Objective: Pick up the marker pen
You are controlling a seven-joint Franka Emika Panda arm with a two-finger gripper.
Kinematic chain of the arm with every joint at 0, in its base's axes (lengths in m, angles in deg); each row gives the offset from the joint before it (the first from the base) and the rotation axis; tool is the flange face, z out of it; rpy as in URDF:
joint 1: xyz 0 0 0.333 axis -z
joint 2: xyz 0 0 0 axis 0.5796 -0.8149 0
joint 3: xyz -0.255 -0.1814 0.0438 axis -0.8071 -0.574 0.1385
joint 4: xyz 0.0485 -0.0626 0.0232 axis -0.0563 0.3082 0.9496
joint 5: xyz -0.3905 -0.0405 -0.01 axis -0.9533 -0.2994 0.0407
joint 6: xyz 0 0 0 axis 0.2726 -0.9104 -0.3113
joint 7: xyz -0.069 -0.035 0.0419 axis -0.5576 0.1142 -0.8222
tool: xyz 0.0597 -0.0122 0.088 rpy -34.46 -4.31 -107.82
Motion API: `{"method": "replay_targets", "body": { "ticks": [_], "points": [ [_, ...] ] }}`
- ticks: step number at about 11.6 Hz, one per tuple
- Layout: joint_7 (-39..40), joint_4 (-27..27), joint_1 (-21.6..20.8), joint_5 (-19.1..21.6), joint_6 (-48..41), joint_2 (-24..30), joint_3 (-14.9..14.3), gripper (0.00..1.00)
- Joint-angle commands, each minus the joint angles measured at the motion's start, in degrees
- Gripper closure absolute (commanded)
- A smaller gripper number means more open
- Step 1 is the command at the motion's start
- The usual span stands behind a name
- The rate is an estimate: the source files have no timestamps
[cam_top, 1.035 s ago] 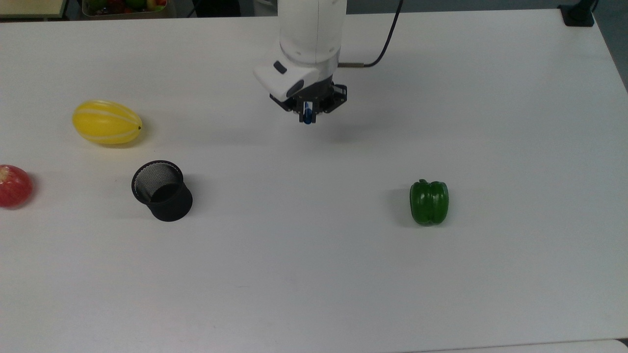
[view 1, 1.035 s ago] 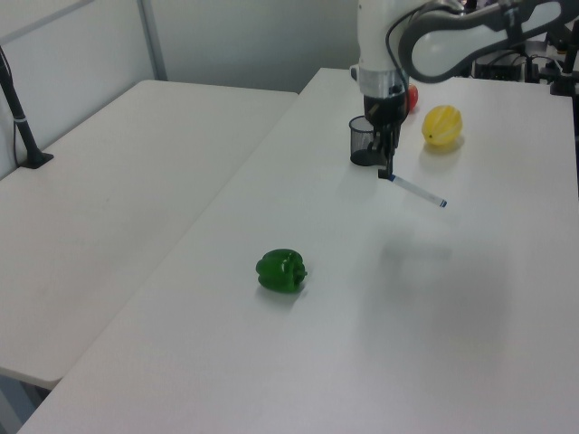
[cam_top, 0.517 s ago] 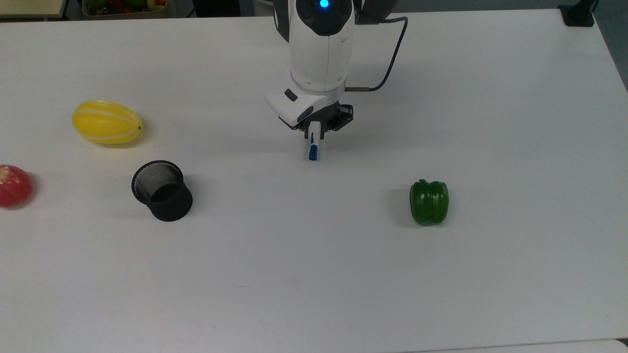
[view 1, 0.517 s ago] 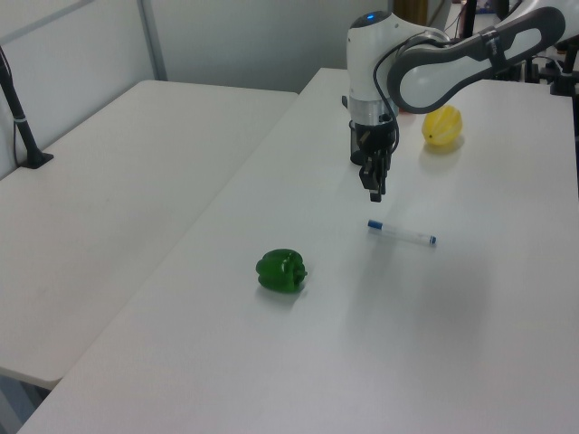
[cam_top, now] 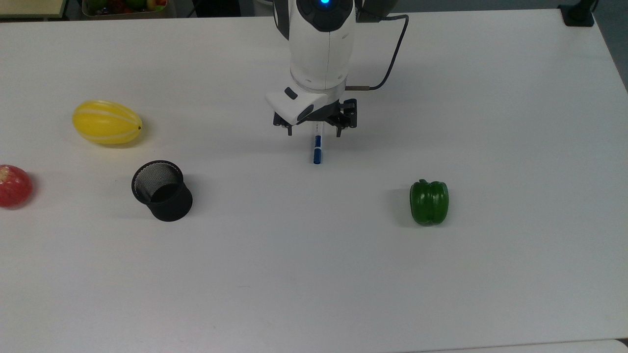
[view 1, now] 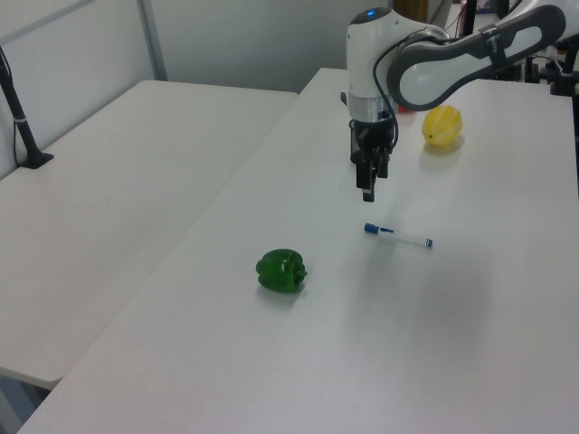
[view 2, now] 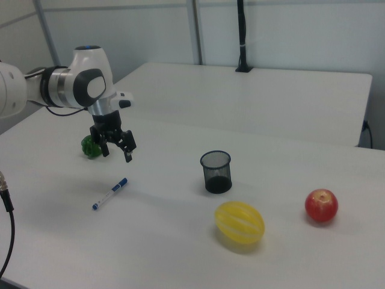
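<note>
While the marker pen lies flat on the table, the gripper hangs above it, fingers wide and empty.
Go straight down (slowly), one finger each side of the white barrel, then squeeze.

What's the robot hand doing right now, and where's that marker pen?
Hand open, empty, above the table. Marker pen flat on the table beneath it, untouched. Nothing near it; green pepper well aside.

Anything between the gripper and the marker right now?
Nothing. In the right view the open gripper hangs above the marker, which lies flat on the table, with only air between them.
</note>
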Motion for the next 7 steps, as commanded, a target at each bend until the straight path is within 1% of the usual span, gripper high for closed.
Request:
{"method": "replay_targets", "body": {
  "ticks": [1,3,5,7],
  "points": [
    [0.58,0.69,0.05,-3.56,-4.89,6.81,-0.46,0.00],
    [6.19,0.78,1.45,-3.84,-11.31,11.82,-0.37,0.00],
    [7.36,1.04,3.21,-3.67,-15.72,16.92,-0.37,0.00],
    [7.71,1.22,5.06,-3.58,-18.71,20.79,-0.28,0.00]
  ]
}}
